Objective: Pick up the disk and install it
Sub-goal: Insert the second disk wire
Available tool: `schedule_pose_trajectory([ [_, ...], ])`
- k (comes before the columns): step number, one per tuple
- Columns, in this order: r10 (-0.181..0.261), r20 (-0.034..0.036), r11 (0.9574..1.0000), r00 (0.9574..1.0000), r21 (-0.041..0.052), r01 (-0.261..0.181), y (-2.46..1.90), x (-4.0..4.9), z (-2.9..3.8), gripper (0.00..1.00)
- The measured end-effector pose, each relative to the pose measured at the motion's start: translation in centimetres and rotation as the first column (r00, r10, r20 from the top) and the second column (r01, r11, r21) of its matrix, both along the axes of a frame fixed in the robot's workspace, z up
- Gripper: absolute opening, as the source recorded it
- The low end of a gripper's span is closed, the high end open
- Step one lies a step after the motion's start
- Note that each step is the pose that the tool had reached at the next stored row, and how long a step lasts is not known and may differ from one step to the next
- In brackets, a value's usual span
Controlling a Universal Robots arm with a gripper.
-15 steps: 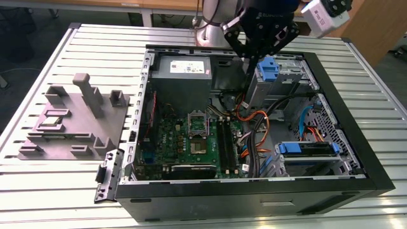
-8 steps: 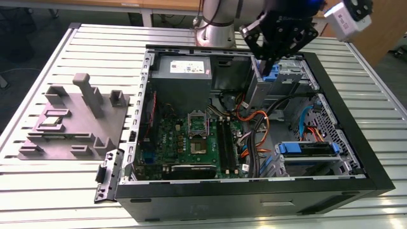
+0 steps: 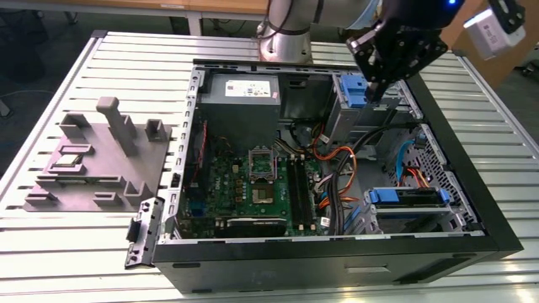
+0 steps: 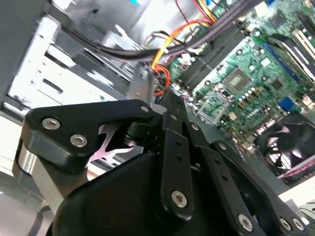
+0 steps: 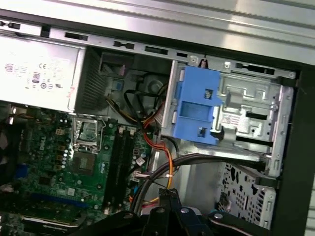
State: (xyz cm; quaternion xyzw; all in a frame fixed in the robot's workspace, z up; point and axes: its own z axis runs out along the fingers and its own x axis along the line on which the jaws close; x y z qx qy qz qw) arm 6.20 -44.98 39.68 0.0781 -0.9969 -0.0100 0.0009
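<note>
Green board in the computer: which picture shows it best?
The exterior view: the green board shows nearly whole, from above. Both wrist views catch just parts of it, at a slant.

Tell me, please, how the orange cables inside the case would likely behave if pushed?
The orange cables curve loosely, so they probably flex, then spring back. Thin, they look light. Running beside black cables, they might snag.

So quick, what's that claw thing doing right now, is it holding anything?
Gripper: above the open computer case, near the blue drive bracket. It is closed, with nothing to be seen in its fingers.
</note>
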Motion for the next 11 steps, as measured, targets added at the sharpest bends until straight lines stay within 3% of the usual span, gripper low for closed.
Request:
schedule_pose_trajectory([
  [4,0.002,-0.0010,1.0000,1.0000,0.0002,-0.002,0.00,1.49,-0.08,0.10],
  [7,0.048,-0.0010,0.9988,0.9988,0.0000,-0.048,0.00,1.52,-0.14,0.10],
  [11,0.116,-0.0010,0.9932,0.9932,0.0000,-0.116,0.00,1.53,-0.23,0.10],
])
